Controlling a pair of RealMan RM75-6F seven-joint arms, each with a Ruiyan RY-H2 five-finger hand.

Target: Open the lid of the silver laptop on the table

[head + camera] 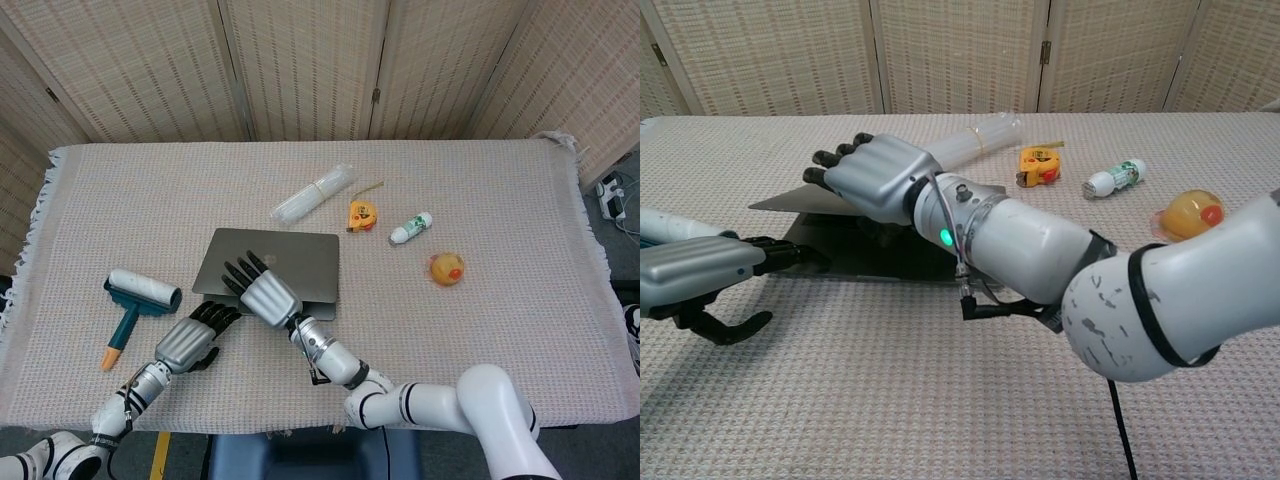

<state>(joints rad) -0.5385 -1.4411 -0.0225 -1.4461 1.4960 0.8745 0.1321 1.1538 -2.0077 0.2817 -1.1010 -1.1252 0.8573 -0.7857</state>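
The silver laptop (275, 260) lies left of the table's middle, its lid (788, 199) tilted up a little from the dark base (895, 262). My right hand (262, 292) grips the lid's near edge, fingers over the top and thumb hidden beneath; in the chest view the right hand (875, 180) holds that edge raised. My left hand (195, 336) lies flat at the laptop's near left corner. Seen from the chest, the left hand (700, 270) stretches its fingertips (790, 256) up to the base's edge, thumb hanging apart below, holding nothing.
A teal lint roller (143, 292) lies left of the laptop. Behind the laptop are a clear plastic tube bundle (312, 193) and a yellow tape measure (361, 214); to its right are a small white bottle (411, 228) and an orange toy (447, 268). A woven cloth (500, 180) covers the table.
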